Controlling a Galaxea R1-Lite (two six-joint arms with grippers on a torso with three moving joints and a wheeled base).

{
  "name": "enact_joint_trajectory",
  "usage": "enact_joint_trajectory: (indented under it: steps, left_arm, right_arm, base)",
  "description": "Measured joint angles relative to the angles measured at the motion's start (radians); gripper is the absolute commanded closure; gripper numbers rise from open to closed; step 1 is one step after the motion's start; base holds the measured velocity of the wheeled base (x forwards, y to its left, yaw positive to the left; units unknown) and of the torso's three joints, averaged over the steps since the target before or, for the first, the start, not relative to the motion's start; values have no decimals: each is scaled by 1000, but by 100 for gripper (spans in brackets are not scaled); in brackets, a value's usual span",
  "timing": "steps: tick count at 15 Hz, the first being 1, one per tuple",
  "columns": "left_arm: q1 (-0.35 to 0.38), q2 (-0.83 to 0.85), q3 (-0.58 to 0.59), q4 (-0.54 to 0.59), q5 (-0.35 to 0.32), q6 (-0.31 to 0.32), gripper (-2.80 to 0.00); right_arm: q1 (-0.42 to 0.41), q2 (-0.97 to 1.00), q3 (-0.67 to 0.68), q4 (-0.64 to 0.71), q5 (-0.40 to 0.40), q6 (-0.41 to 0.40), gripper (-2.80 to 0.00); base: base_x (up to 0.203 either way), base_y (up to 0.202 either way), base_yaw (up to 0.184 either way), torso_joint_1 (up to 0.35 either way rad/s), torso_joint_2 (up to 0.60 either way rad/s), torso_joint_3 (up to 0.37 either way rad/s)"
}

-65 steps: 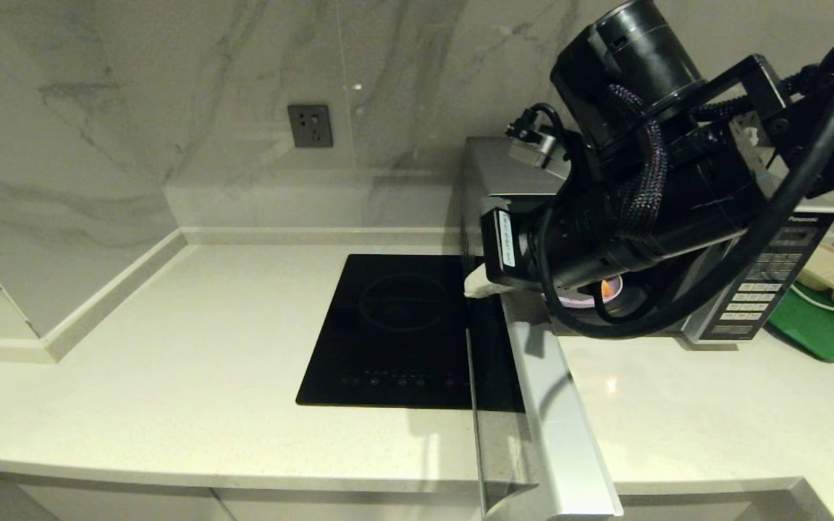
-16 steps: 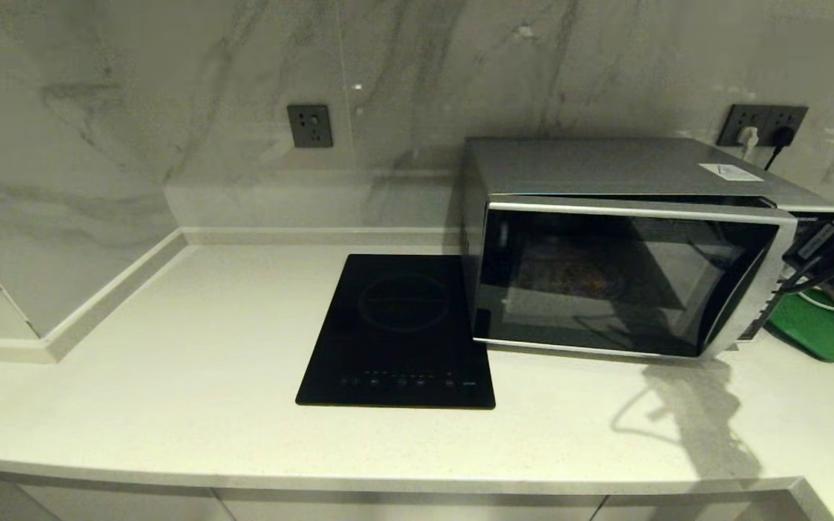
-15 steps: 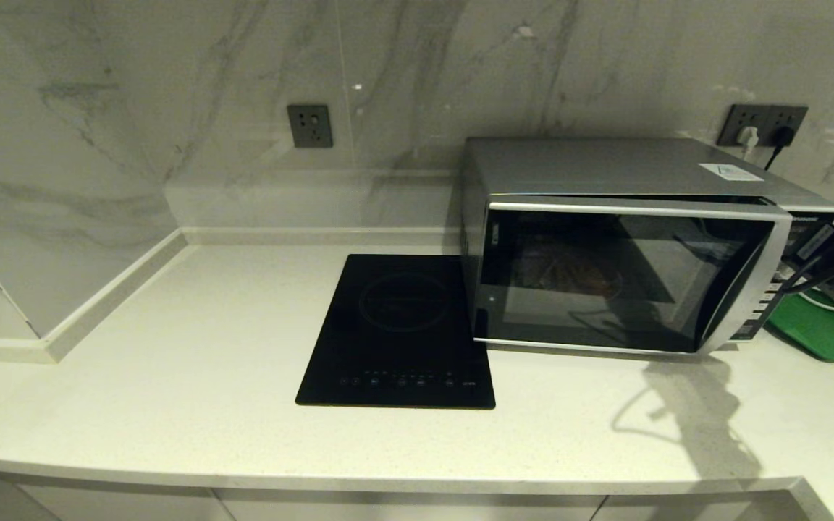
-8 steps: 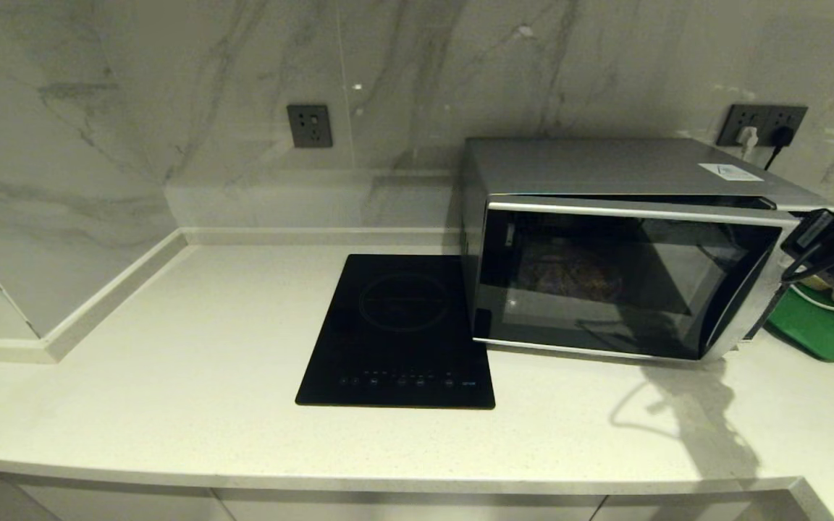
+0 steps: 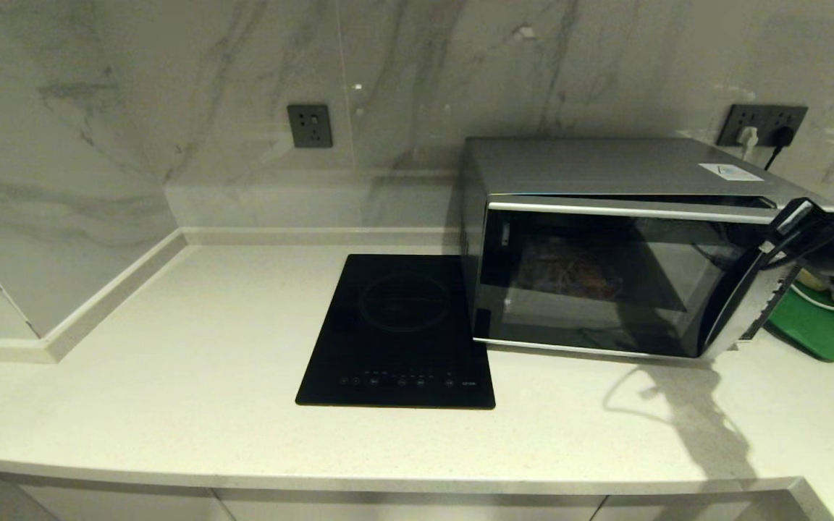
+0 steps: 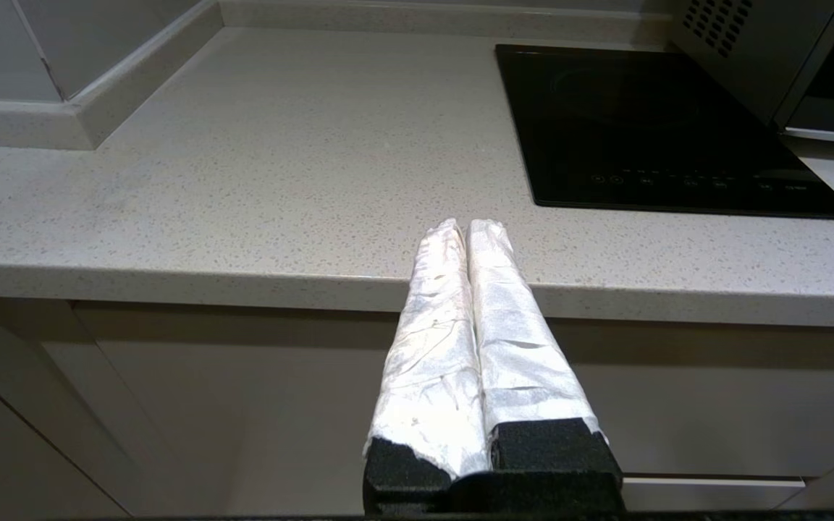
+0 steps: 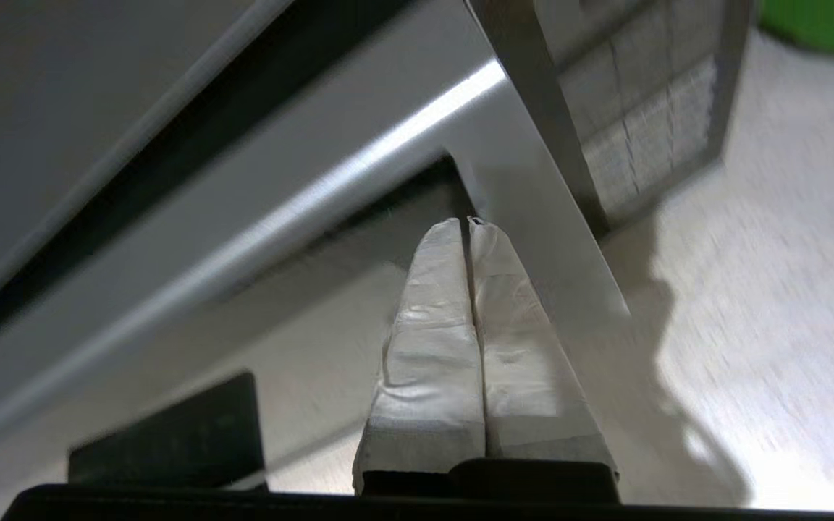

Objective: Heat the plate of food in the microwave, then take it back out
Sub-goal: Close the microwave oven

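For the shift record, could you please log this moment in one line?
right pincer: shut, at door edge | microwave: door ajar | left pincer: shut, parked

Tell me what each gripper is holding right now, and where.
Nothing is held. The right gripper is shut empty, its tips at the microwave door's handle edge. The left gripper is shut empty, parked at the counter edge.

A home kitchen: marble backsplash (image 5: 171, 108), cooktop (image 5: 399, 333), microwave (image 5: 620, 246) on countertop (image 5: 171, 405).
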Motion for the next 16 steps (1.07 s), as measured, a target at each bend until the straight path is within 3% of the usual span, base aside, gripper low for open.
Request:
enact_joint_trajectory:
  steps: [12, 16]
  left_arm:
    - [0, 0, 0, 0, 0, 0, 0]
    - [0, 0, 0, 1, 0, 0, 0]
  right_arm:
    - [-7, 92, 20, -260, 5, -14, 0]
    - [-11, 110, 34, -286, 30, -9, 0]
  base:
    - [0, 0, 0, 0, 0, 0]
    - [0, 0, 0, 0, 0, 0]
